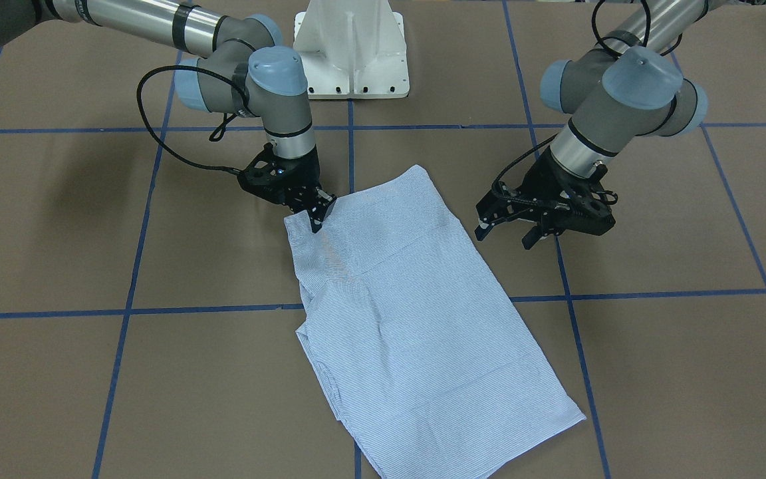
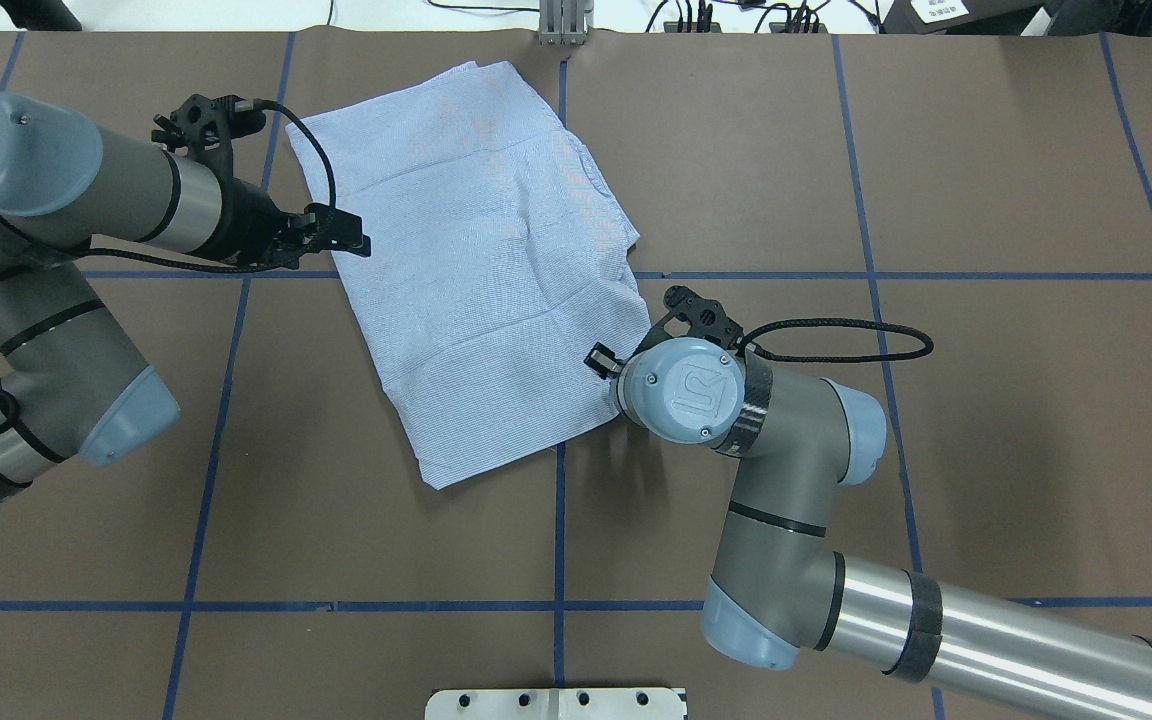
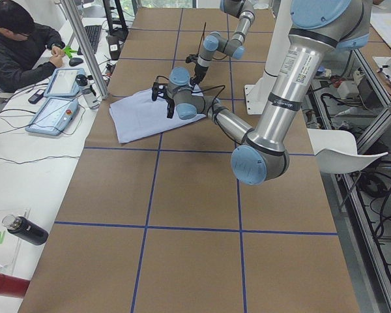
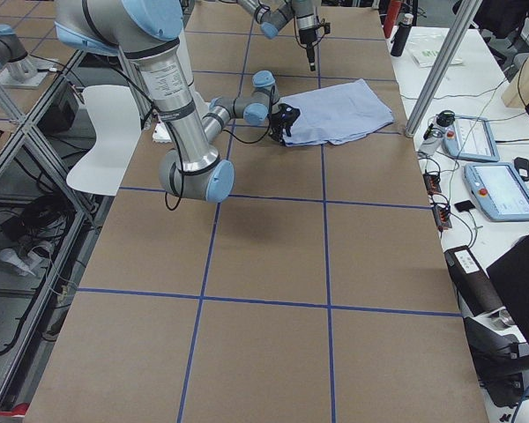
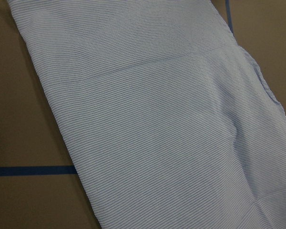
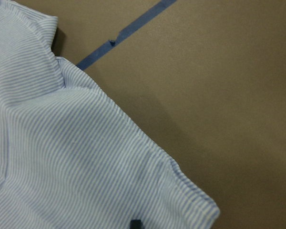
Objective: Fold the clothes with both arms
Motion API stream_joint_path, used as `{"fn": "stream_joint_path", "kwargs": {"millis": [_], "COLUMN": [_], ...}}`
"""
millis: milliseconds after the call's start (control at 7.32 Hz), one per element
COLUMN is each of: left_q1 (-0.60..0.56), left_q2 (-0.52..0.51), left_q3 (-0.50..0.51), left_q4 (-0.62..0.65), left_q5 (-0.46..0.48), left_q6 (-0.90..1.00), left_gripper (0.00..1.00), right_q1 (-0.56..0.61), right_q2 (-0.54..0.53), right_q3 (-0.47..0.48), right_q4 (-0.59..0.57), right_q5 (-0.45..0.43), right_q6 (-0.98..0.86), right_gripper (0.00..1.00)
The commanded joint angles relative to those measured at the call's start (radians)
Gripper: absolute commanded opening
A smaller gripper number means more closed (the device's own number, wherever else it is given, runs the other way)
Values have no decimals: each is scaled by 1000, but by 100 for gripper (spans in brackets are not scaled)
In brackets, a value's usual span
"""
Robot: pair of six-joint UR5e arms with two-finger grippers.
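On table (image 2: 936,450), shirt (image 2: 481,270), long axis diagonal

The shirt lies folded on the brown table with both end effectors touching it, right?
Not both. The front-facing view shows only the right end effector touching the shirt, at its edge; the left end effector hangs open beside it over the bare table. The rest is right.

- Shirt (image 1: 409,319): its lower end runs off the front view at 6 o'clock.
- Right gripper (image 1: 320,214): overhead, mostly hidden beneath its own wrist joint (image 2: 681,390).
- Seated person (image 3: 16,49): cut by the left side view's edge at 10 o'clock.
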Motion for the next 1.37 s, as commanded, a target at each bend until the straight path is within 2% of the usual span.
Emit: {"fn": "stream_joint_path", "kwargs": {"millis": [0, 273, 546, 683, 819, 956, 1229], "left_q1": [1, 1, 5, 7, 8, 8, 15], "left_q2": [0, 0, 0, 1, 1, 1, 1], "left_q3": [-1, -1, -1, -1, -1, -3, -4], "left_q4": [0, 0, 0, 0, 0, 0, 0], "left_q5": [0, 0, -2, -2, -2, -2, -8], "left_q6": [0, 0, 0, 0, 2, 2, 0], "left_gripper": [100, 100, 100, 100, 100, 100, 100], "right_q1": [1, 7, 15, -24, -95, -150, -189], "right_q2": [-3, -3, -55, -64, -64, -64, -64], "right_q3": [7, 10, 108, 198, 276, 315, 317], "right_q4": [0, -2, -26, -111, -209, -251, -253], "right_q5": [1, 4, 10, -2, -52, -97, -133], "right_q6": [-13, -14, -16, -7, 8, 50, 67], "right_gripper": [0, 0, 0, 0, 0, 0, 0]}}
